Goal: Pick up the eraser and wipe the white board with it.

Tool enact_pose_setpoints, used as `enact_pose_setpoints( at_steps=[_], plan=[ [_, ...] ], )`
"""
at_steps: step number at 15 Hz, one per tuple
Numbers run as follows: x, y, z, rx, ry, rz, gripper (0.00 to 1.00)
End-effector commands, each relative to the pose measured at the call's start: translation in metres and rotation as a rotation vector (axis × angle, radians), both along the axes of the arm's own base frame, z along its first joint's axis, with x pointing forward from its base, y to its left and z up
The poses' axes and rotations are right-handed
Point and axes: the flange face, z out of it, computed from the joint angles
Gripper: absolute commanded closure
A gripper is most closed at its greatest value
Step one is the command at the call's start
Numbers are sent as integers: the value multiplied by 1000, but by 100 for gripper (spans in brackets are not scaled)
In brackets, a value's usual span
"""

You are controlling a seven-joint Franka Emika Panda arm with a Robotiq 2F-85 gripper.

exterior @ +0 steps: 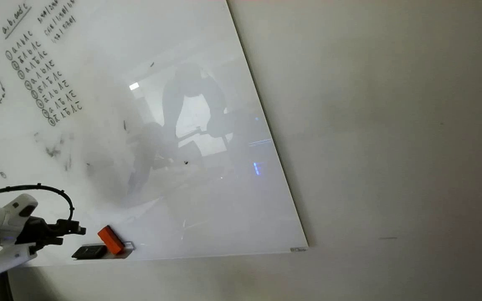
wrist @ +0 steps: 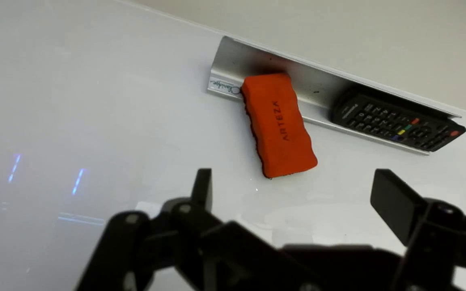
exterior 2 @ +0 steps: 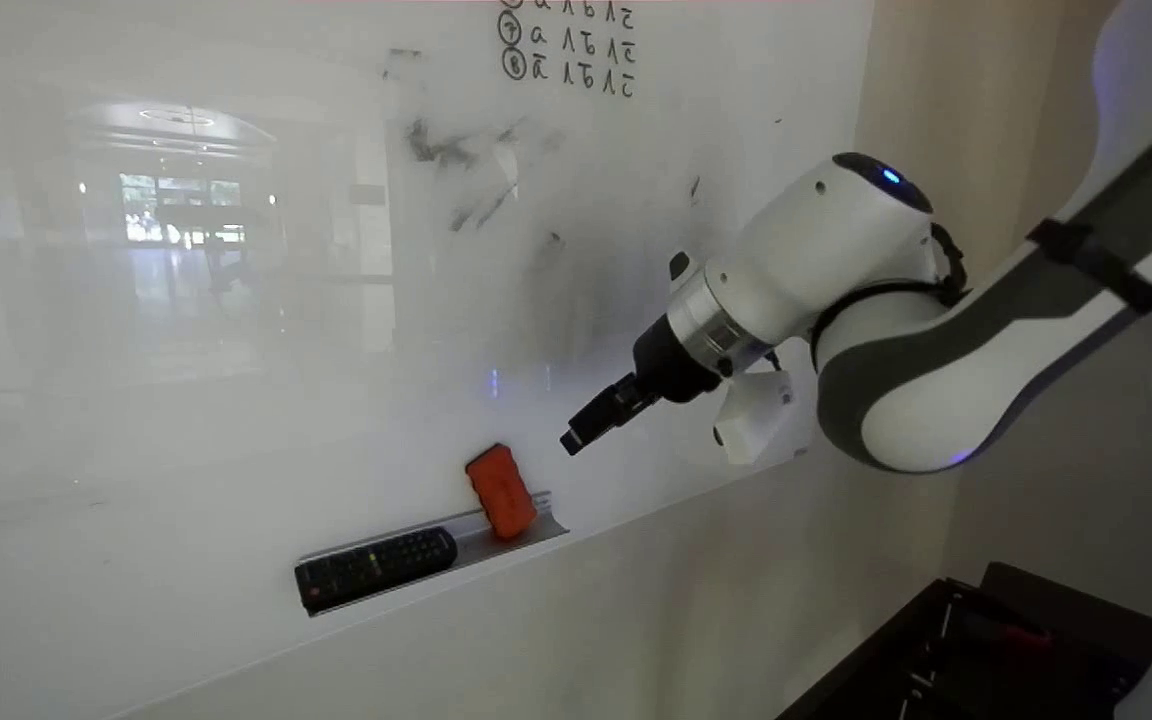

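The eraser (exterior: 111, 240) is a red-orange block with a dark underside. It leans tilted in a small metal tray at the board's lower edge, and it also shows in an exterior view (exterior 2: 502, 490) and in the wrist view (wrist: 280, 125). The white board (exterior: 232, 225) bears black handwriting and dark smudges; it also shows in an exterior view (exterior 2: 186, 500) and in the wrist view (wrist: 115, 121). My gripper (wrist: 293, 182) is open and empty, its fingers apart from the eraser. In both exterior views the gripper (exterior: 73, 236) (exterior 2: 572, 442) is close beside the eraser, off the board.
The metal tray (exterior 2: 476, 540) also holds a black remote control (exterior 2: 376, 568), lying beside the eraser; it shows in the wrist view (wrist: 395, 121) too. An off-white wall (exterior: 370, 125) surrounds the board's edge. A dark box-like object (exterior 2: 976, 650) stands below the arm.
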Motion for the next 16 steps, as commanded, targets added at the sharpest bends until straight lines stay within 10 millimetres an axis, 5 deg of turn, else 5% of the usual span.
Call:
enact_pose_setpoints(
  at_steps=[1, 9, 16],
  plan=[
    [3, -13, 12, 64, 146, 15, 0],
    [-21, -24, 65, 147, 305, -51, 0],
    [-49, -59, 104, 83, 420, -150, 0]
  ],
)
